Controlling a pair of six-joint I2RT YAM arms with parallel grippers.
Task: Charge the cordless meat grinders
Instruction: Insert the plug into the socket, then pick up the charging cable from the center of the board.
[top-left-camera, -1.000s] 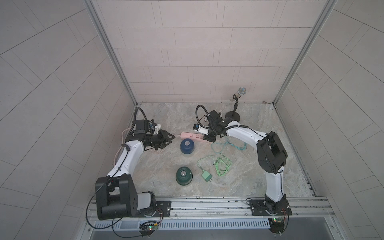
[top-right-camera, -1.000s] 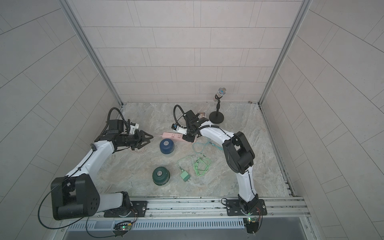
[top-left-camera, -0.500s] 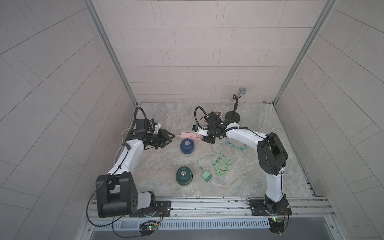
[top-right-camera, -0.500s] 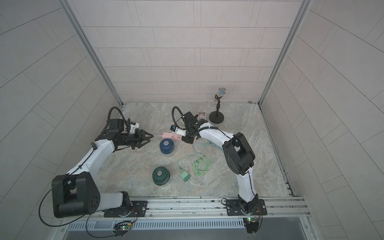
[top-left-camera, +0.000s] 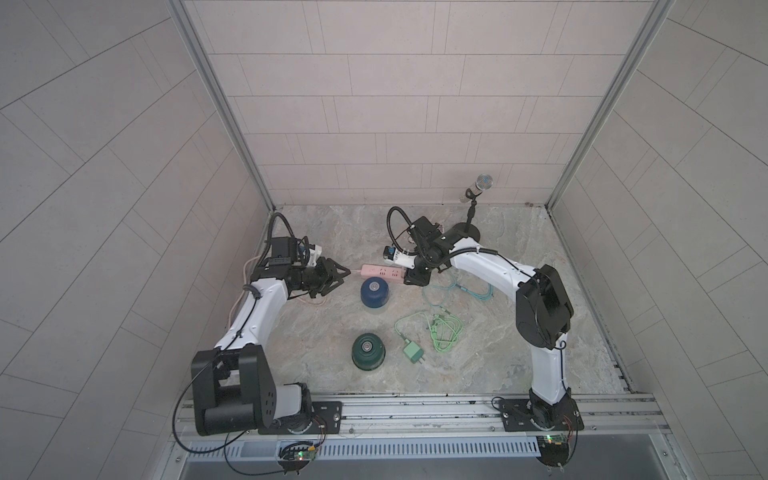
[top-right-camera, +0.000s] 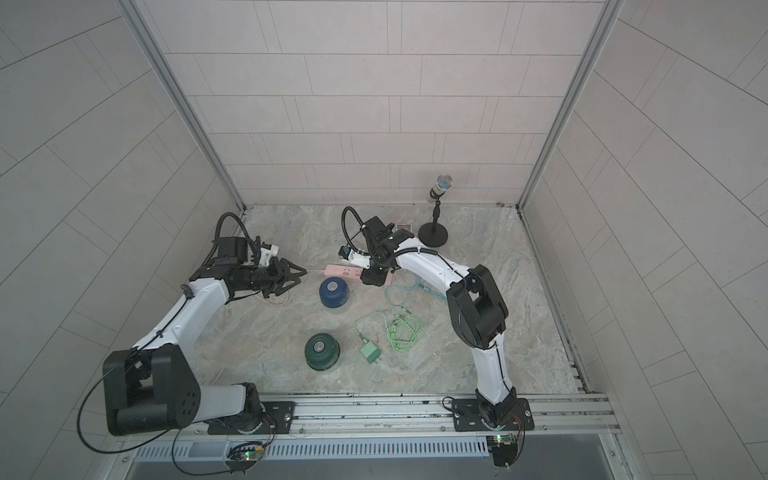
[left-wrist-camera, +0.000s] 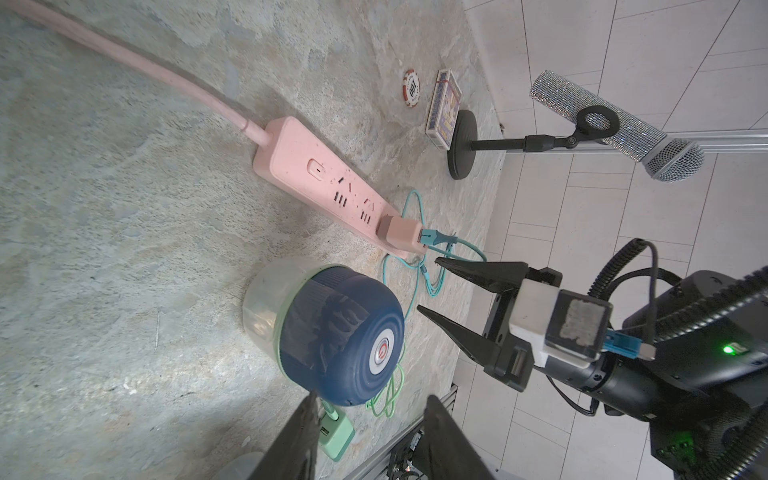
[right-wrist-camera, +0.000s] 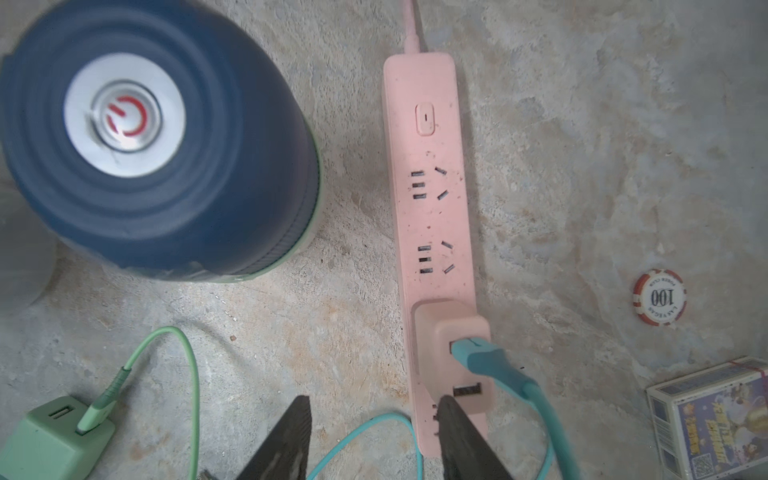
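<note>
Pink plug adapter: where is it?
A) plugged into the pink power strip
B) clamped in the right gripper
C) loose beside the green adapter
A: the pink plug adapter is seated in the pink power strip's third socket, with a teal cable in its port.

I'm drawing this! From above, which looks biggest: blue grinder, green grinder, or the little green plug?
In a top view:
1. green grinder and blue grinder: about alike, too close to rank.
2. green plug: clearly the smallest.

Left arm: reaching forward, low; left gripper: jaws parted, empty; right arm: elbow bent inward; right gripper: angled down, jaws parted, empty
</note>
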